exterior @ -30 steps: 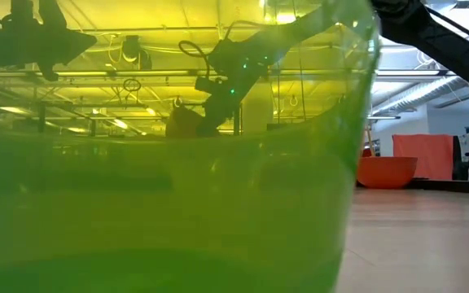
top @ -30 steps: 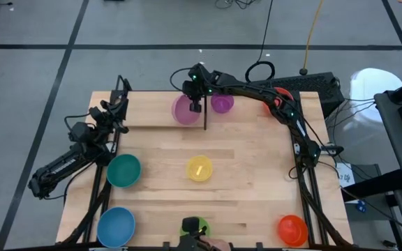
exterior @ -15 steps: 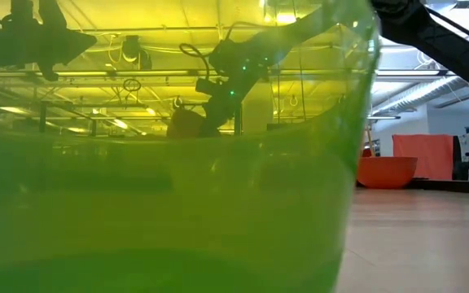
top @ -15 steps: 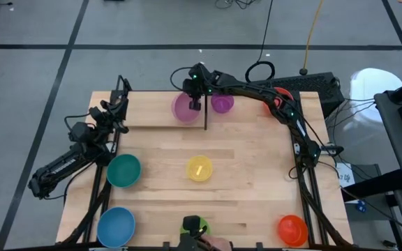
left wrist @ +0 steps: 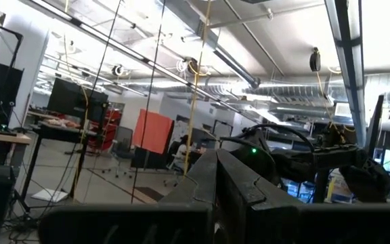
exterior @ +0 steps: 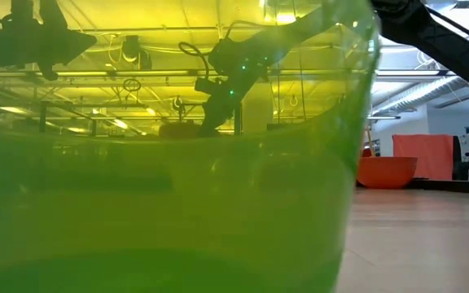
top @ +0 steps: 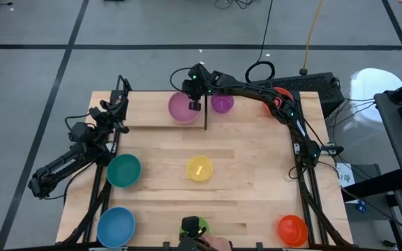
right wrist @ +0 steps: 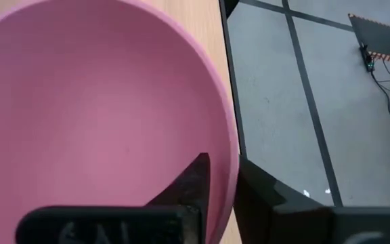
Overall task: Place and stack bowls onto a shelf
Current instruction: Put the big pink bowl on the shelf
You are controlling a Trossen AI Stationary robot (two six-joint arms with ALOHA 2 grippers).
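My right gripper (top: 195, 105) is opening at the pink bowl (top: 181, 107), which sits level over the light-wood shelf (top: 145, 118) next to its black upright rod (top: 205, 117). Whether the bowl rests on the plank I cannot tell. The purple bowl (top: 222, 104) sits just right of the rod. On the table stand the teal bowl (top: 123, 170), blue bowl (top: 116, 225), yellow bowl (top: 199, 168), green bowl (top: 194, 226) and orange bowl (top: 292, 229). The red bowl (top: 282, 93) is partly hidden under the right arm. My left gripper (top: 119, 106) waits shut at the table's left edge. My right gripper stands loosely astride the pink bowl's rim (right wrist: 233, 159) on the side nearest the rod, one finger (right wrist: 189, 179) inside the bowl and the other finger (right wrist: 266, 190) outside. The fingers come from above, pointing down. The bowl sits upright and level.
The green bowl (exterior: 161, 203) stands right against the low camera and fills most of that view; the red bowl (exterior: 387, 172) shows beside it. The right arm (top: 257, 94) stretches along the table's far edge. Bare wood lies between the shelf and the yellow bowl.
My right gripper has moved slightly toward the table's left, and is now opening at the pink bowl's rim. The bowl has settled from a tilted pose and now sits level over the shelf.
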